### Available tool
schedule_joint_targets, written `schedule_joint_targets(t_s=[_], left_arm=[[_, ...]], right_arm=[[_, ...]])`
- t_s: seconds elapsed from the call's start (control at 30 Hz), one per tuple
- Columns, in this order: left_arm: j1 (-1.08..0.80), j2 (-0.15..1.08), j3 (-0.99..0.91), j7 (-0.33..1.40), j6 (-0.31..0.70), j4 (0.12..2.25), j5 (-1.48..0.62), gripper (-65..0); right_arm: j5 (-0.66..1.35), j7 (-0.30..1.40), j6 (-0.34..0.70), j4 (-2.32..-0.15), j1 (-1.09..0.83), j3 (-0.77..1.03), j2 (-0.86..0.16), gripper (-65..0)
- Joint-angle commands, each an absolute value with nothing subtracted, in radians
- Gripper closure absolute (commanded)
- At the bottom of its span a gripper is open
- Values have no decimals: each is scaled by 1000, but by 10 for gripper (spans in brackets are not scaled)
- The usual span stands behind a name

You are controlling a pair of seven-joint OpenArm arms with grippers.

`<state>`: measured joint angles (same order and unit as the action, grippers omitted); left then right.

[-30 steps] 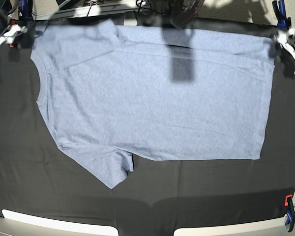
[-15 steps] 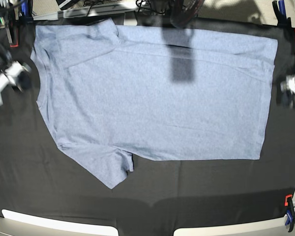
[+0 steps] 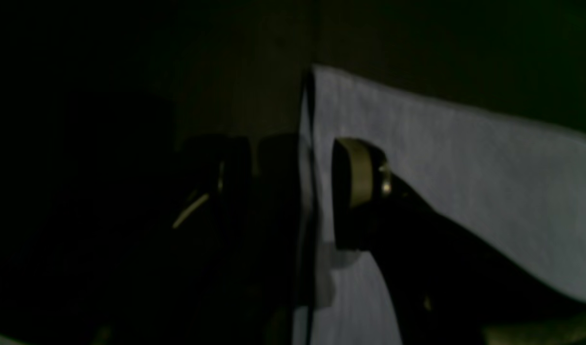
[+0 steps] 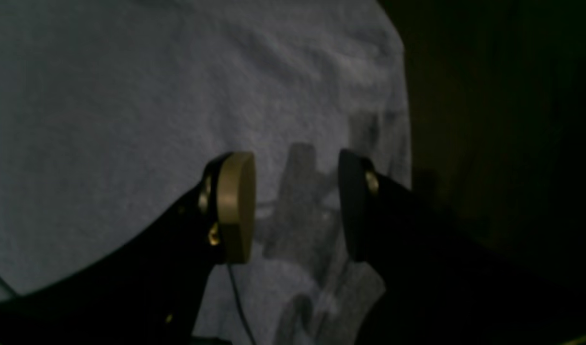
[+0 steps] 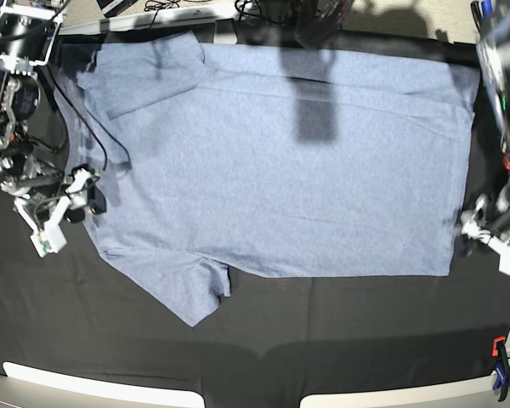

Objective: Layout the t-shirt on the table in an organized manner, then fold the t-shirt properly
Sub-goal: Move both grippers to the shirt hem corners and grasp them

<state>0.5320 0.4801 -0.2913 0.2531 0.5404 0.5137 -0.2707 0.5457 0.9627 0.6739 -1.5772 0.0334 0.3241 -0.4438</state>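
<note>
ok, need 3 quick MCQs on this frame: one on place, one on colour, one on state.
1. Where does the left gripper sit?
A. shirt's collar
B. shirt's hem edge
C. off the table

2. What colour is the t-shirt?
A. blue-grey
B. red
C. white

3. How are the right gripper jaws?
A. shut on fabric
B. open over fabric
C. holding a clamp

Answers:
1 B, it straddles the hem edge in the left wrist view.
2 A, heathered blue-grey on the black table.
3 B, shirt shows in the gap between its pads.
</note>
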Motion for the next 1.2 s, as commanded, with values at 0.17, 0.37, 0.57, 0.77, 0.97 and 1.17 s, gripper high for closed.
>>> schedule_joint_targets(t_s=[0.17, 0.37, 0.57, 0.77, 0.97, 1.17], left_arm=[[723, 495, -292, 65, 546, 290, -179, -252], [748, 468, -292, -32, 545, 221, -56, -252], [748, 443, -290, -54, 457, 199, 63, -252], [742, 442, -186, -49, 432, 189, 64, -252], [725, 412, -60, -49, 422, 189, 63, -251], [726, 400, -41, 4, 422, 189, 42, -50]], right_arm=[[561, 942, 673, -1592, 52, 331, -461, -276], [561, 942, 673, -1592, 53, 331, -462, -276], [561, 942, 673, -1592, 53, 331, -462, -276], [561, 942, 673, -1592, 53, 331, -462, -276], [577, 942, 673, -1592, 55, 331, -462, -276], [582, 925, 673, -1592, 74, 331, -459, -276]])
